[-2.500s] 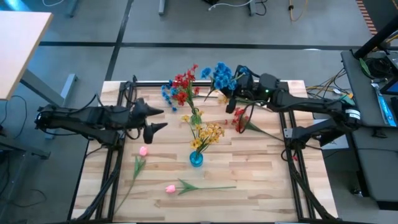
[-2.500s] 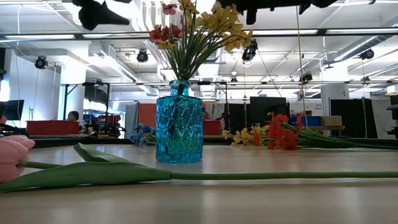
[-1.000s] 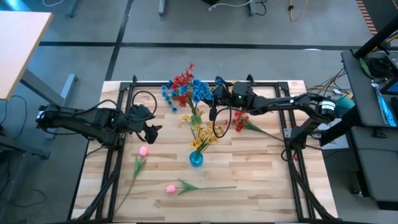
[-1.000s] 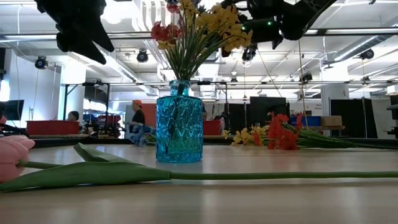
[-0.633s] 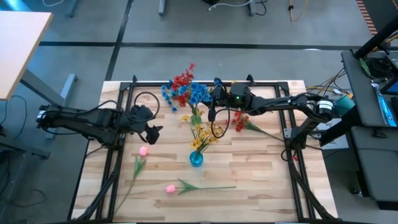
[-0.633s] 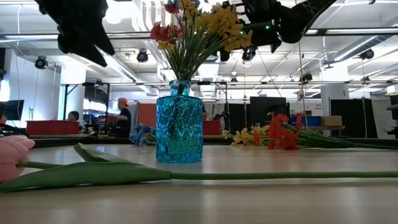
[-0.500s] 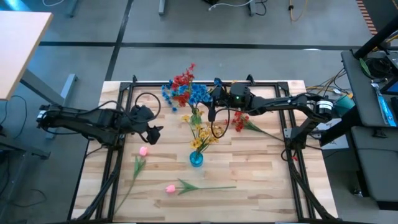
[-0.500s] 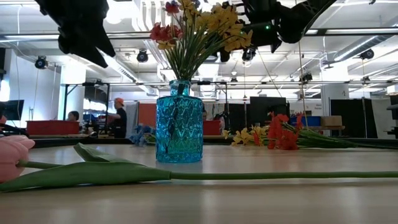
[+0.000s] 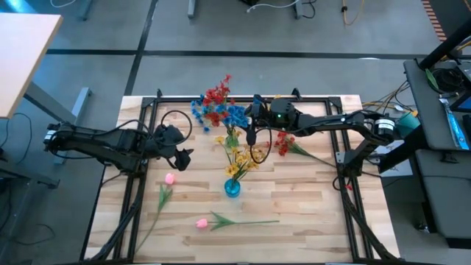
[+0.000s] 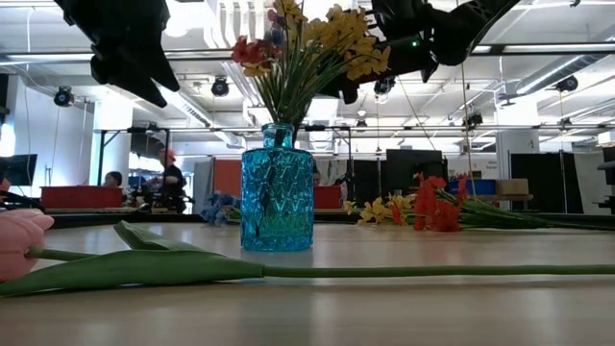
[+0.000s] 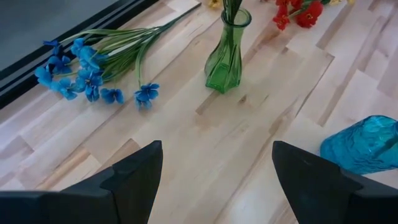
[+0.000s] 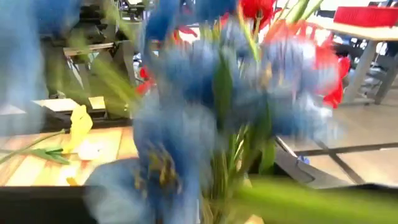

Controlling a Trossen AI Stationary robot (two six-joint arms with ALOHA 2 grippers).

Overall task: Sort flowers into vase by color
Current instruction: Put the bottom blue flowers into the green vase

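Observation:
My right gripper (image 9: pixel 252 126) hangs over the table's far middle, opening around a blue flower spray (image 9: pixel 235 115) whose blossoms fill the right wrist view (image 12: pixel 186 118). The spray stands with the red flowers (image 9: pixel 216 96) in the green vase (image 11: pixel 226 51). The blue vase (image 9: pixel 232 188) holds yellow flowers (image 10: pixel 336 34). More blue flowers (image 11: pixel 87 68) lie flat on the table beyond the green vase. My left gripper (image 9: pixel 182 155) is open and raised at the table's left (image 11: pixel 216 149). My right gripper is letting go of the blue flower spray somewhere on its stem; the blossoms and the gripper body hide the place of contact. The spray's stem is in the green vase, and its blossoms (image 9: pixel 237 112) stick out from the fingers toward the table's left.
Two pink tulips (image 9: pixel 169 179) (image 9: pixel 202 222) lie on the near left part of the table; one stem (image 10: pixel 384 272) runs across the low view. Red flowers (image 9: pixel 283 143) lie right of the vases. A black frame rail (image 9: pixel 221 98) edges the far side.
My right gripper has carried the blue spray a little toward the near edge and slightly down, in with the green vase's red flowers. The left arm has moved down and a little sideways. A person walks across the room behind the table.

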